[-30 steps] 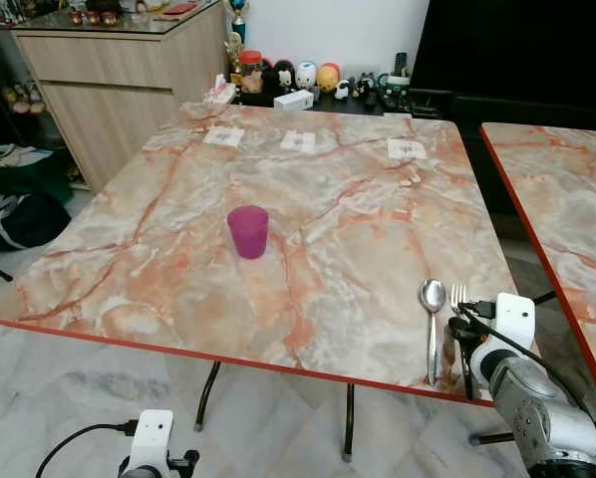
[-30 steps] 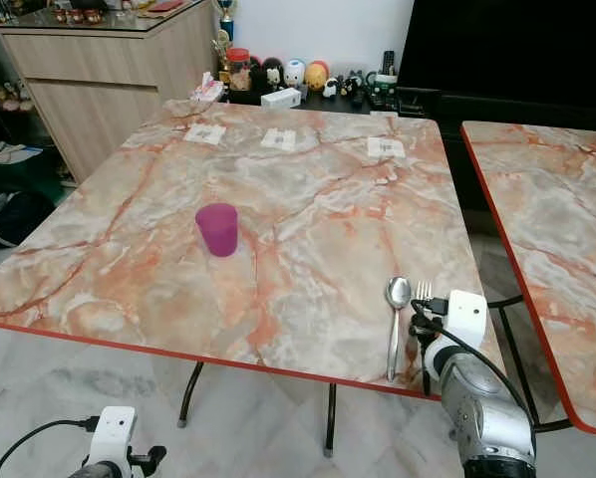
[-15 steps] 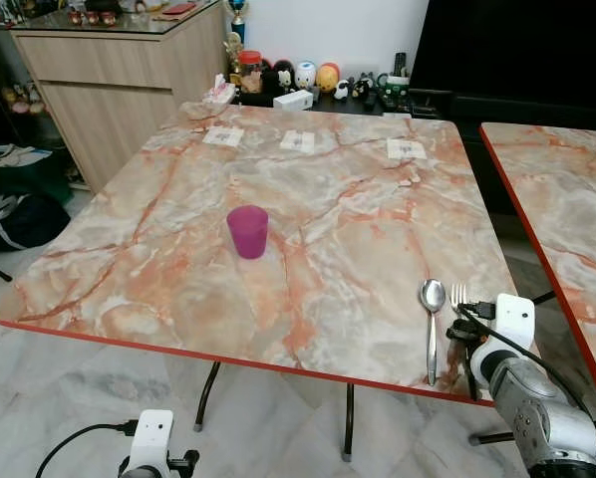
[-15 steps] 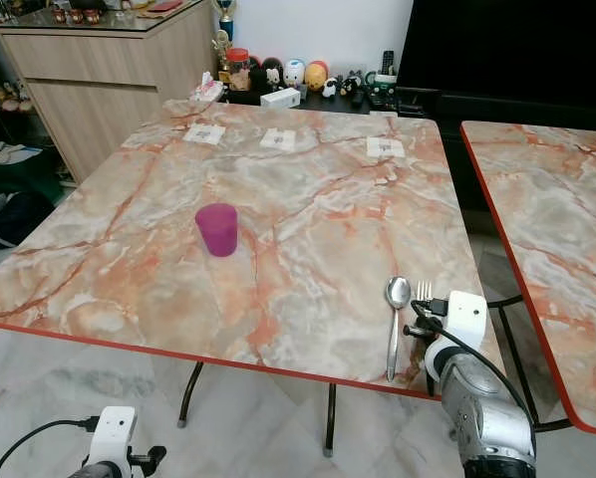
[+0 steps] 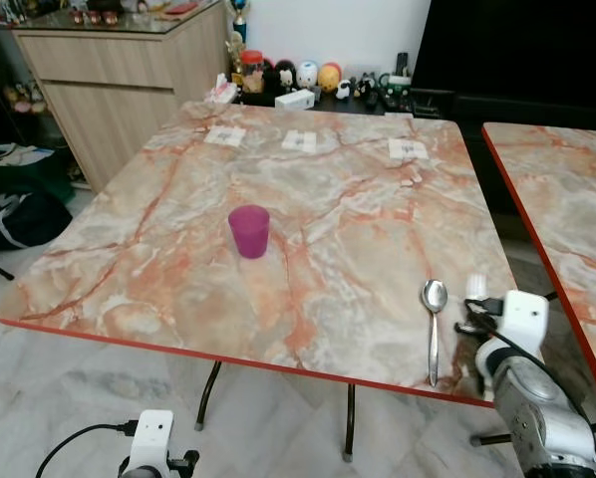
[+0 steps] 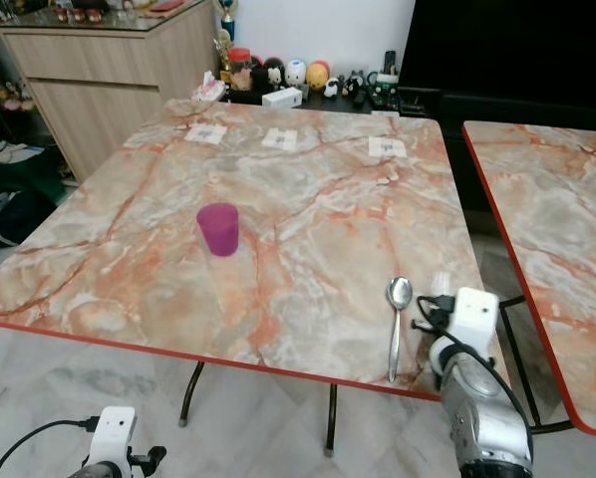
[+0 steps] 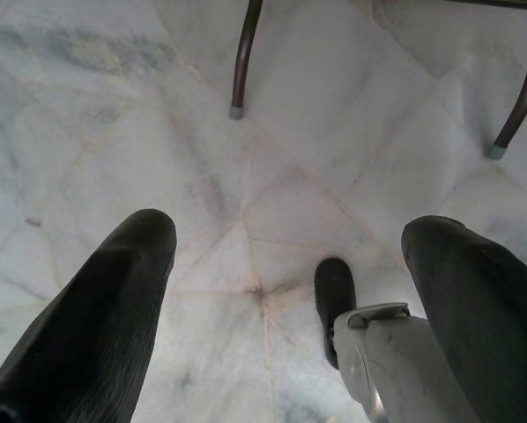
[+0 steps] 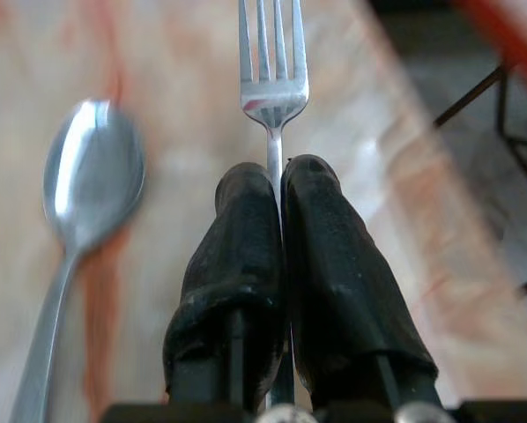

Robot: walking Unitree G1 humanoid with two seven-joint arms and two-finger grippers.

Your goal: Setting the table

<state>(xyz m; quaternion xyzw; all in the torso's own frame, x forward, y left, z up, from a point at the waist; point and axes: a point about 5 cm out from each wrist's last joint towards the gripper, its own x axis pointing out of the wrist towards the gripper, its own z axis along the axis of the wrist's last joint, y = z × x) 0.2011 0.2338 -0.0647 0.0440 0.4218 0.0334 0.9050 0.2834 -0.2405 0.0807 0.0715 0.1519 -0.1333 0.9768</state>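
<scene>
A big table (image 5: 178,249) with a marbled top of orange, pink and grey and a thin red rim took up most of the scene. A second table (image 5: 567,199) of the same look stood just to its right, with a narrow gap between them. Behind the first one were a wooden cabinet (image 5: 119,90) and a low shelf with small figurines (image 5: 298,78). Three paper squares (image 5: 299,141) lay in a row near the far edge.

A purple cup (image 5: 249,231) stood upright near the middle of the table, open end up, well apart from the cutlery.

The right gripper (image 8: 277,189) was over the near right corner of the table. Its two black fingers (image 8: 321,256) were pressed together on the thin handle of a fork (image 8: 273,66). The fork was plain silver metal with four tines, and it pointed away from the wrist toward the far side of the table. In the head views it showed only as a pale blur (image 5: 473,287) just ahead of the wrist.

A silver spoon (image 5: 434,324) lay flat on the table just left of the fork, bowl facing up and toward the far edge, handle toward the near rim.

The left gripper (image 7: 281,291) hung low beside the table, its fingers spread wide over the pale marble floor (image 7: 114,132) and near the table's legs (image 7: 243,57).
</scene>
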